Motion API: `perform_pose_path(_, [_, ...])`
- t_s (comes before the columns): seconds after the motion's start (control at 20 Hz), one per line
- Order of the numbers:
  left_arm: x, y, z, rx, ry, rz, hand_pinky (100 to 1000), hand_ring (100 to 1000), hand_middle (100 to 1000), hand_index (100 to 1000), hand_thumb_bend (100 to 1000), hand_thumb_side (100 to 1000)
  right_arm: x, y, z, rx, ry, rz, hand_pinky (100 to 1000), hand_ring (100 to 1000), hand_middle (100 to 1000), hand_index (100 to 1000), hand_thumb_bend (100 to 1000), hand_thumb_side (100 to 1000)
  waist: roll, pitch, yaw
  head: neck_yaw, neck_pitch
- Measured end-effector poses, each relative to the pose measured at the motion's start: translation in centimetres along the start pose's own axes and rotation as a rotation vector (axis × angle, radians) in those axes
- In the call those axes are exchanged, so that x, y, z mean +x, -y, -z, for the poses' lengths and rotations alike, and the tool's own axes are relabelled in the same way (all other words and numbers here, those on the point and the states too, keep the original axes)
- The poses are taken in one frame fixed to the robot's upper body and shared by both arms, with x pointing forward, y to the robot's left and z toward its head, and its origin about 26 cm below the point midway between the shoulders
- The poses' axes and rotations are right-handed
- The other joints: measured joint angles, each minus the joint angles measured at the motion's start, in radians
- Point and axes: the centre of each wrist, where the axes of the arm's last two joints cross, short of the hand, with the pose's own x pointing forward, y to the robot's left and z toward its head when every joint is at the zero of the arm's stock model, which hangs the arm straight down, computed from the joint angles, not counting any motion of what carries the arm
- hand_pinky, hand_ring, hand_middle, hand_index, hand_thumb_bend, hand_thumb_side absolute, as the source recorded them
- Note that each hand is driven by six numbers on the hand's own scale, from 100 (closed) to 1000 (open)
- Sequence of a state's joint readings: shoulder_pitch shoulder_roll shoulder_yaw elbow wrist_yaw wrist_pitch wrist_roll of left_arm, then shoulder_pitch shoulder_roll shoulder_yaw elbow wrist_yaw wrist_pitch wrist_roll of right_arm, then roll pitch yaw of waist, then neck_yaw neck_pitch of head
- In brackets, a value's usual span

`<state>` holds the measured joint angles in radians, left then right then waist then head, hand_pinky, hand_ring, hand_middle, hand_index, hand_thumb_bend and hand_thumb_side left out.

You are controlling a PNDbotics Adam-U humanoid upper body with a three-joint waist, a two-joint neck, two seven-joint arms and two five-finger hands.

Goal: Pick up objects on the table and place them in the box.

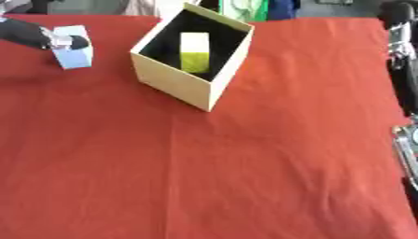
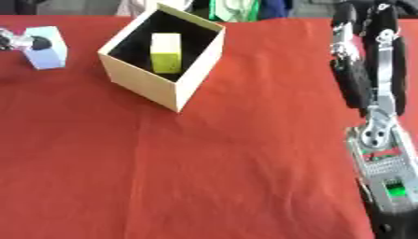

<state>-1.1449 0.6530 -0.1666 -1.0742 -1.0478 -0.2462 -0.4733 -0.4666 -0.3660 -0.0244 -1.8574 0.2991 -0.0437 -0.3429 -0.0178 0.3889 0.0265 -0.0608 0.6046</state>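
A light blue block (image 1: 75,56) is at the far left of the red table, and my left hand (image 1: 37,35) reaches in from the left edge with its fingers open, one passing in front of the block. Whether the block rests on the cloth or hangs just above it I cannot tell. The tan cardboard box (image 1: 176,81) stands open at the far middle, turned cornerwise, with a yellow-and-white block (image 1: 194,52) upright inside it. My right hand (image 2: 356,81) is raised at the right edge, fingers straight and pointing up, holding nothing.
A red cloth (image 1: 245,168) covers the whole table, with a crease running down the middle. Green and blue items (image 1: 254,8) lie beyond the far edge behind the box. My right forearm (image 2: 384,177) fills the lower right corner.
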Motion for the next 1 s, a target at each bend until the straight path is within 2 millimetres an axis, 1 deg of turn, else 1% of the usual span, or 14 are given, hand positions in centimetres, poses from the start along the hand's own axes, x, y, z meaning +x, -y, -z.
perform_pose_path(0.2, [-0.6, 0.2, -0.2, -0.064, 0.009, 0.000, 844, 1000, 899, 901, 635, 875, 0.0, 0.0, 0.1, 0.001, 0.001, -0.002, 790, 750, 699, 1000, 100, 842, 0.000, 0.011, 0.002, 0.002, -0.001])
perform_pose_path(0.3, [-0.8, 0.4, -0.2, -0.102, 0.013, -0.007, 840, 1000, 880, 901, 654, 865, 0.0, 0.0, 0.2, 0.001, 0.004, -0.003, 790, 750, 699, 1000, 100, 842, 0.001, 0.014, 0.003, 0.004, -0.001])
perform_pose_path(0.5, [-1.3, 0.3, -0.4, -0.171, -0.006, -0.011, 810, 962, 844, 894, 675, 869, 0.0, 0.1, 0.3, 0.004, 0.009, -0.006, 790, 750, 698, 1000, 100, 843, 0.004, 0.020, 0.003, 0.006, -0.001])
perform_pose_path(0.6, [-1.4, 0.2, -0.5, -0.196, -0.017, -0.014, 801, 937, 824, 891, 659, 861, 0.0, 0.2, 0.3, 0.005, 0.011, -0.005, 790, 750, 698, 1000, 100, 844, 0.004, 0.021, 0.002, 0.009, -0.001])
perform_pose_path(0.7, [-1.6, 0.1, -0.5, -0.213, -0.027, -0.017, 797, 932, 831, 895, 636, 837, 0.0, 0.2, 0.3, 0.006, 0.011, -0.006, 789, 748, 697, 1000, 100, 845, 0.004, 0.025, 0.000, 0.013, -0.002])
perform_pose_path(0.75, [-1.6, 0.1, -0.5, -0.218, -0.028, -0.018, 799, 935, 848, 898, 599, 793, 0.0, 0.2, 0.3, 0.007, 0.011, -0.006, 789, 747, 697, 1000, 100, 847, 0.004, 0.025, -0.001, 0.014, -0.004])
perform_pose_path(0.8, [-1.6, 0.1, -0.5, -0.221, -0.026, -0.018, 800, 938, 854, 900, 586, 772, 0.0, 0.2, 0.3, 0.008, 0.010, -0.006, 789, 747, 697, 1000, 100, 847, 0.004, 0.025, -0.001, 0.015, -0.006])
perform_pose_path(0.85, [-1.6, 0.0, -0.5, -0.222, -0.023, -0.018, 801, 938, 862, 902, 549, 713, 0.0, 0.2, 0.3, 0.009, 0.009, -0.007, 789, 747, 697, 1000, 100, 848, 0.004, 0.025, -0.001, 0.015, -0.008])
perform_pose_path(0.9, [-1.6, 0.0, -0.5, -0.222, -0.019, -0.018, 801, 938, 862, 899, 529, 682, 0.0, 0.2, 0.3, 0.010, 0.008, -0.007, 789, 747, 696, 1000, 100, 848, 0.004, 0.025, -0.002, 0.015, -0.008])
perform_pose_path(0.95, [-1.6, -0.1, -0.5, -0.219, -0.014, -0.018, 797, 936, 865, 898, 488, 625, 0.0, 0.2, 0.3, 0.010, 0.007, -0.007, 789, 746, 696, 1000, 100, 849, 0.003, 0.025, -0.002, 0.015, -0.008])
perform_pose_path(1.0, [-1.6, -0.2, -0.5, -0.214, -0.009, -0.018, 798, 937, 866, 895, 477, 586, -0.1, 0.2, 0.3, 0.012, 0.006, -0.008, 789, 746, 696, 1000, 100, 849, 0.003, 0.025, -0.002, 0.015, -0.008])
